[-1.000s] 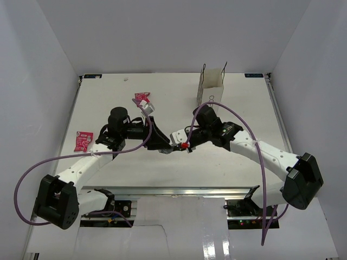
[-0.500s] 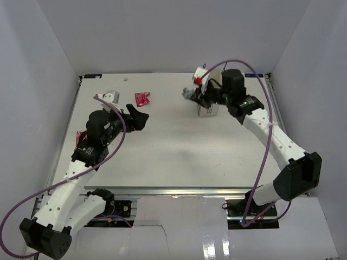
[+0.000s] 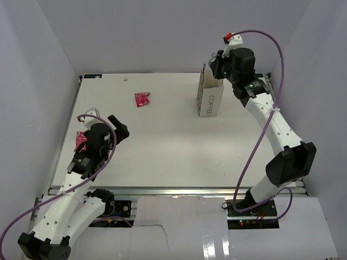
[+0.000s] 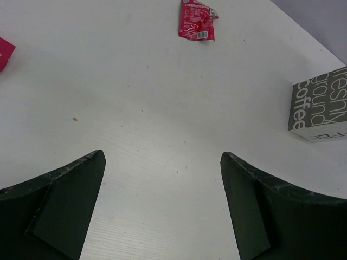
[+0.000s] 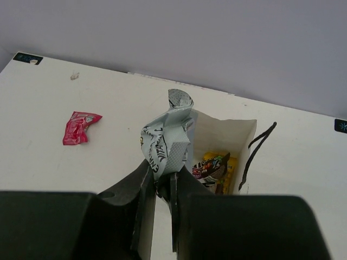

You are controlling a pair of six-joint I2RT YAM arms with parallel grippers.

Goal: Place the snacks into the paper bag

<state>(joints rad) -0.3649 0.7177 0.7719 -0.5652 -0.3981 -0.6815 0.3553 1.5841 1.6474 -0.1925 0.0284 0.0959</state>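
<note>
Up and over from mid-table within the last second: right gripper (image 5: 162,181) now poised above the open mouth of the small upright white paper bag (image 5: 222,135) printed "COFFEE", at the far right of the table (image 3: 162,157). Clamped tight on a crumpled silver-grey foil wrapper (image 5: 167,142) with dark lettering, not yet let go. Already down inside the bag: yellow and dark flat wrappers (image 5: 216,164).

Drawn back to the left meanwhile: left gripper (image 4: 162,162), jaws spread wide, nothing between them, well above bare tabletop.

Lying out yet: one pink-red flat wrapper (image 3: 142,99) towards the far left of the table, well apart from the bag, and a second pink-red wrapper (image 3: 80,142) near the left edge, just beside the left arm.

By the look of it, one release short of another snack bagged, with two pink-red ones left to fetch, probably work for the freed left gripper.
</note>
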